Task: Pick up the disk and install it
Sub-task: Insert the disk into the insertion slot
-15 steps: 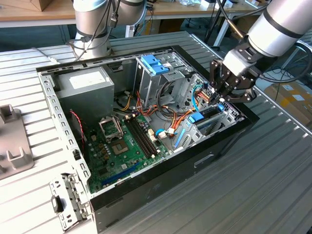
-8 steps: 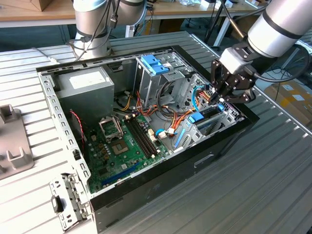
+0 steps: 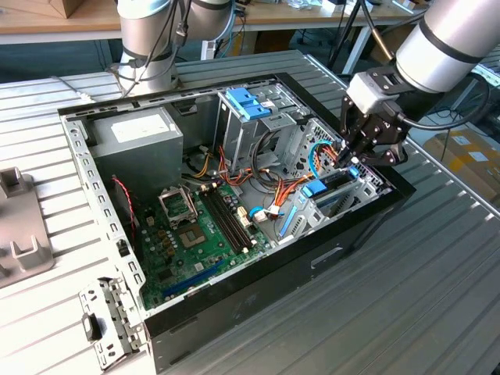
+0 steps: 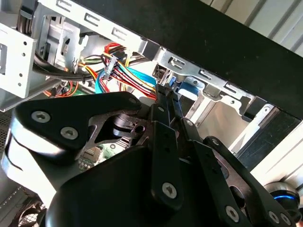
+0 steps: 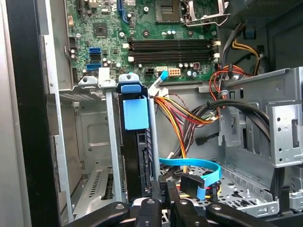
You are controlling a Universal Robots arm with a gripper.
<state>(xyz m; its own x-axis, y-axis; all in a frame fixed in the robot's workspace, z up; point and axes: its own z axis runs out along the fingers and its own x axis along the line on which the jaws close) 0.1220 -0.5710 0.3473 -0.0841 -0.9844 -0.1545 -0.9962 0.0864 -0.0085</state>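
The disk [image 3: 326,187], dark-bodied with bright blue rails, stands on edge in the metal bay at the corner of the open computer case on the exterior view's right. In the first wrist view its blue tab and rail [image 5: 135,111] run between the bay's metal guides. My gripper [image 3: 350,160] sits right at the disk's upper end. Its black fingers [image 5: 152,201] are drawn together on the disk's rail edge. In the second wrist view the gripper [image 4: 165,92] closes to a narrow point against a blue piece of the disk [image 4: 179,86].
The black case [image 3: 258,289] lies open on a ribbed metal table. Inside are the green motherboard [image 3: 195,226], a grey power-supply box [image 3: 137,137], a drive cage with a paler blue bracket [image 3: 248,103], and cable bundles [image 5: 189,113]. A blue flat cable [image 5: 199,169] lies beside the fingers.
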